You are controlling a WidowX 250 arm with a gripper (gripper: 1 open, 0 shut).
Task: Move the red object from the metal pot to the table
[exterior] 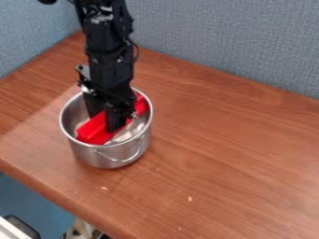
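1. In the single camera view, a round shiny stainless-steel pot (pixel 104 133) stood on the reddish-brown wood-grain worktop (pixel 225 149), near its front-left edge, a small loop handle on its near side.
2. A bright red elongated plastic block (pixel 95 129) lay inside the pot, tilted, one end against the far-right wall.
3. The black robot arm reached straight down into the pot; its fingers (pixel 115 116) sat at the block, apparently closed on it, though the grip was partly hidden.
4. A blue wall stood behind the worktop.
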